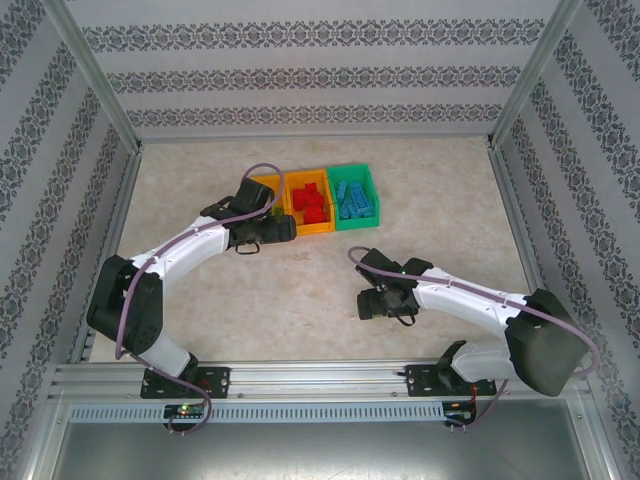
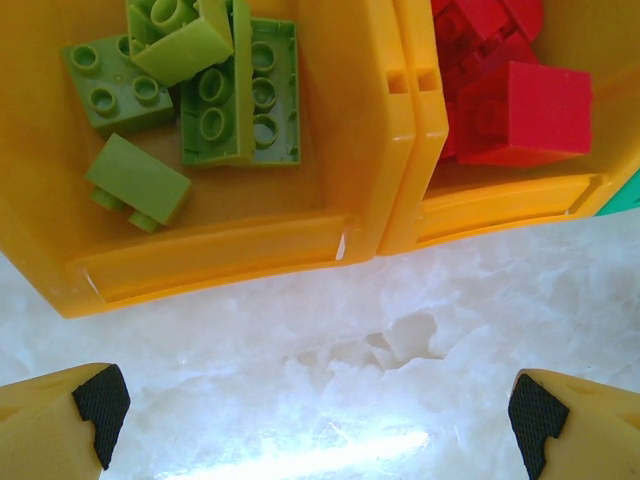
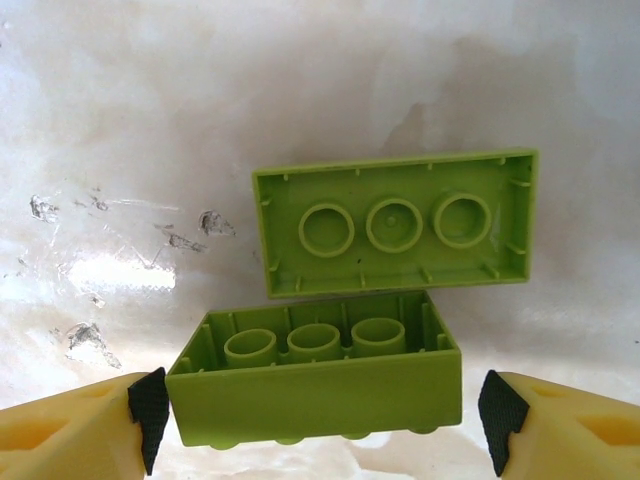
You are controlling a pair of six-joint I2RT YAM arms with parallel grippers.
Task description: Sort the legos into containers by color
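Note:
Two lime green legos lie studs-down on the table. The nearer one [image 3: 315,390] sits between the fingers of my right gripper [image 3: 322,415], which is open. The left pad [image 3: 150,415] is close against its end and the right pad [image 3: 497,420] stands off with a gap. The farther one [image 3: 395,222] lies just beyond. My left gripper [image 2: 320,410] is open and empty over bare table in front of the left orange container [image 2: 220,255], which holds several lime green legos [image 2: 215,90]. The middle orange container [image 1: 305,176] holds red legos [image 1: 313,203]. The green container [image 1: 350,169] holds blue legos [image 1: 355,200].
The left arm reaches over the left orange container [image 1: 268,183], with the left gripper [image 1: 283,228] at its front. The right gripper [image 1: 372,303] is lower, mid-table. Patterned walls and metal frame posts enclose the table [image 1: 450,210] on three sides.

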